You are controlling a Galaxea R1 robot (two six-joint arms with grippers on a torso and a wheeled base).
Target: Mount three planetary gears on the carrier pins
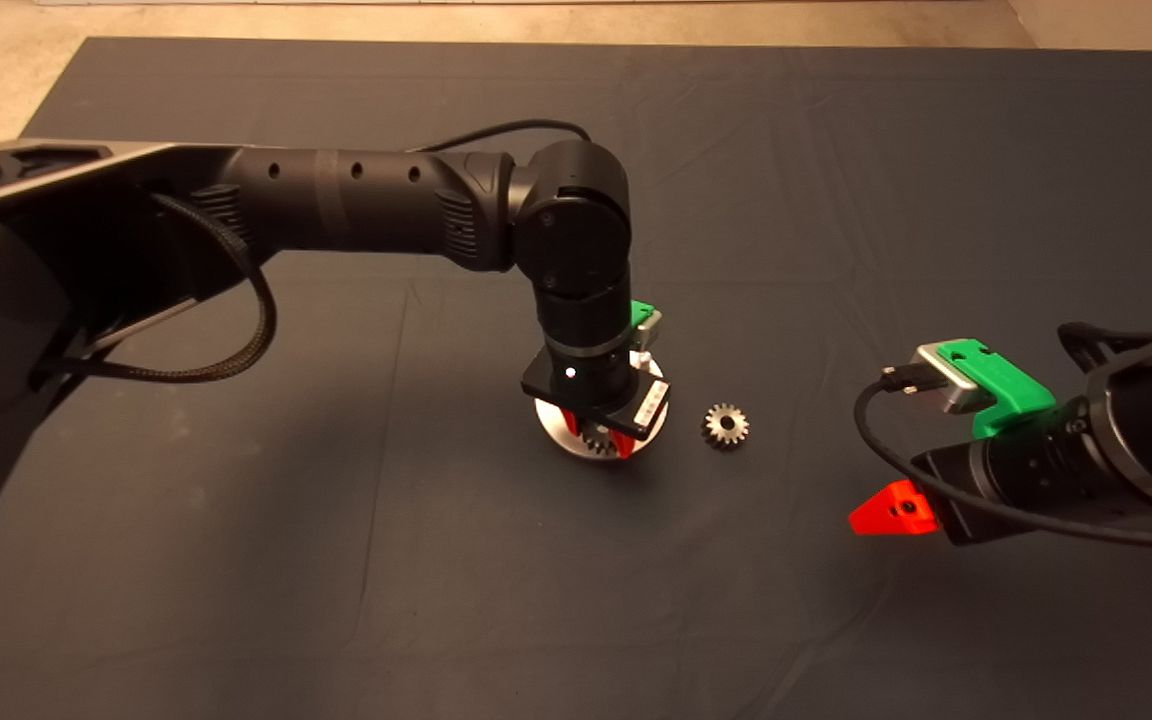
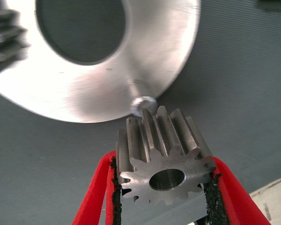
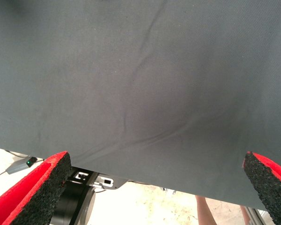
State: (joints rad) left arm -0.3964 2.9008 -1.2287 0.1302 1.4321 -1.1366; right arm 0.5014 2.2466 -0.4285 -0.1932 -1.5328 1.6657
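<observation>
1. Held gear: clamped by its toothed rim between the left end effector's pads, bore open and facing the wrist camera, poised just beside a bare pin.
2. Pin: short peg standing at the disc rim; nothing on it yet.
3. Disc: shiny, with a centre hole, lying mid-surface under the left arm. A second gear shows at its left edge in the wrist view; whether it is seated on a pin cannot be told.
4. Loose gear: flat on the mat, just right of the disc.
5. Right end effector: fingers spread wide, holding nothing, parked at near right.
6. Handling note: likely best to line bore over pin, keep the gear level, lower gently, release only once seated.
</observation>
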